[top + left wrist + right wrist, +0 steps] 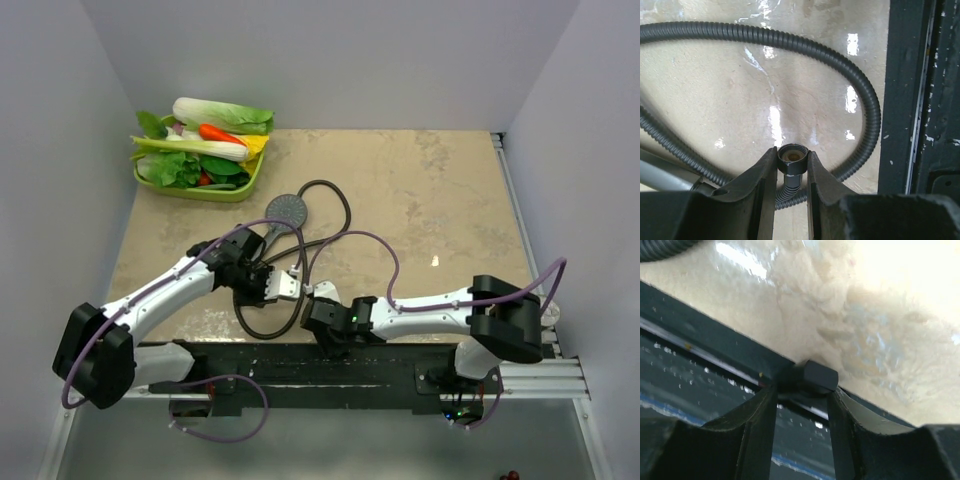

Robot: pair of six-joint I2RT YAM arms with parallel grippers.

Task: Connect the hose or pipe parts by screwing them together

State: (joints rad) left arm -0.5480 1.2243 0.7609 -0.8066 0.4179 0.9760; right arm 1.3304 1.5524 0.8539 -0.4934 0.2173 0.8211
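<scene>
Counting what lies here gives one shower head [289,209], one hose [872,115], one green tray [215,193] heaped with vegetables, and two white arms, the left arm [170,290] and the right arm [430,305], trailing purple cables [240,227]. The shower head rests at centre frame in the top view. The ribbed dark hose loops beside it and down toward the black rail [330,365] along the lower edge of the tabletop [440,200]. The left jaws, nearly closed, pinch the hose's smooth round end nut [791,156], its opening facing the camera. The right jaws stand partly apart at the rail's edge with a dark faceted piece [815,376] between their tips; whether they press it I cannot tell. Glossy beige stone spreads wide at right, and white walls close three sides.
</scene>
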